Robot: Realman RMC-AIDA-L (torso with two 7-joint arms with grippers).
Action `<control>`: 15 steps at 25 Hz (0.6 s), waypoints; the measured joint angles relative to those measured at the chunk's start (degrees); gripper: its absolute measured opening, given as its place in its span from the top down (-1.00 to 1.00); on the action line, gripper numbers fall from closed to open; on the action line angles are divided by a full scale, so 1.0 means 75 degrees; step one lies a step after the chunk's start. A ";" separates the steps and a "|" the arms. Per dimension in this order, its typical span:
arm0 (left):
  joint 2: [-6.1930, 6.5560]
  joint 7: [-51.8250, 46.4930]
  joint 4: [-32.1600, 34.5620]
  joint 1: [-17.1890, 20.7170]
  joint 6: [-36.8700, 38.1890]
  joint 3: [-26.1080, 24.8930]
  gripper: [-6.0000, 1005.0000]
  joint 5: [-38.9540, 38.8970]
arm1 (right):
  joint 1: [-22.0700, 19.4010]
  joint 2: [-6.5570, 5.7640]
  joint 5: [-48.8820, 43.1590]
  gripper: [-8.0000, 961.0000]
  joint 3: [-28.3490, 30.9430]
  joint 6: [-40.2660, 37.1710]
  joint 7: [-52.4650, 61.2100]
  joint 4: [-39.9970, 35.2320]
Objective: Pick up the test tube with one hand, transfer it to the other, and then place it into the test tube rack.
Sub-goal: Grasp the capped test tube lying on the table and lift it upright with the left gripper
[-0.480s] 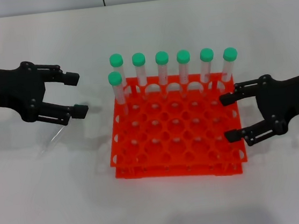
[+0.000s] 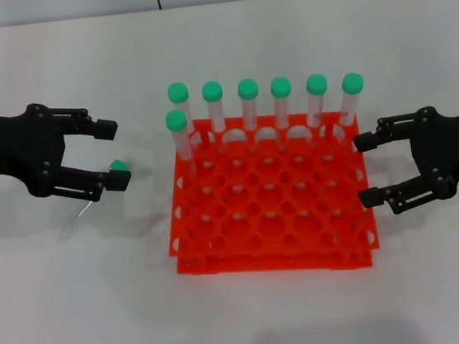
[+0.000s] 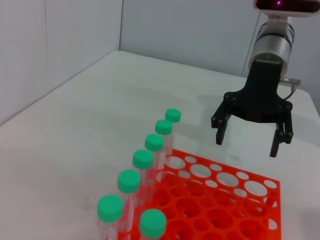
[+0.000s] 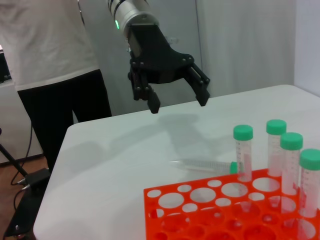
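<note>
Test tube [image 2: 91, 198] lies flat on the table, green cap just beyond your left gripper's [image 2: 114, 153] spread fingertips. Right gripper [image 2: 365, 170] waits released beside the test tube rack [image 2: 272, 217], ready for handover.

We see bare table [image 2: 77, 289] all around the left gripper [image 2: 111, 152], whose fingers stand apart over the lying test tube [image 4: 202, 164]. The test tube rack [image 2: 272, 217] and its standing tubes [image 2: 248, 103] wall off the middle; the right gripper [image 2: 364, 171], spread wide, hangs at the rack's right edge.
</note>
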 joint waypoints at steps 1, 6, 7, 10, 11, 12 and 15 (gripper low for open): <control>0.0000 0.0004 0.0001 0.0005 0.0003 0.0001 -0.68 0.0000 | -0.0002 -0.0001 0.0000 -0.74 0.0000 0.0011 -0.0004 0.0004; -0.0002 -0.0179 0.0168 0.0015 0.0050 -0.0021 -0.69 0.0140 | -0.0087 0.0038 0.0029 -0.74 0.0111 0.0156 -0.0079 -0.0014; -0.0004 -0.0321 0.0274 0.0015 0.0085 -0.0023 -0.69 0.0156 | -0.0126 0.0049 0.0028 -0.74 0.0193 0.0176 -0.0117 -0.0027; -0.0007 -0.1218 0.0897 0.0044 0.0434 -0.0023 -0.68 0.0284 | -0.0228 0.0068 0.0026 -0.74 0.0435 0.0164 -0.0217 -0.0043; -0.0006 -0.1621 0.1181 0.0074 0.0601 -0.0031 -0.68 0.0336 | -0.0268 0.0080 0.0036 -0.74 0.0485 0.0164 -0.0243 -0.0060; 0.0003 -0.2091 0.1499 0.0125 0.0730 -0.0042 -0.68 0.0372 | -0.0301 0.0087 0.0048 -0.74 0.0525 0.0167 -0.0270 -0.0071; 0.0058 -0.3539 0.2280 0.0218 0.0967 -0.0042 -0.68 0.0466 | -0.0403 0.0139 0.0067 -0.74 0.0675 0.0190 -0.0449 -0.0096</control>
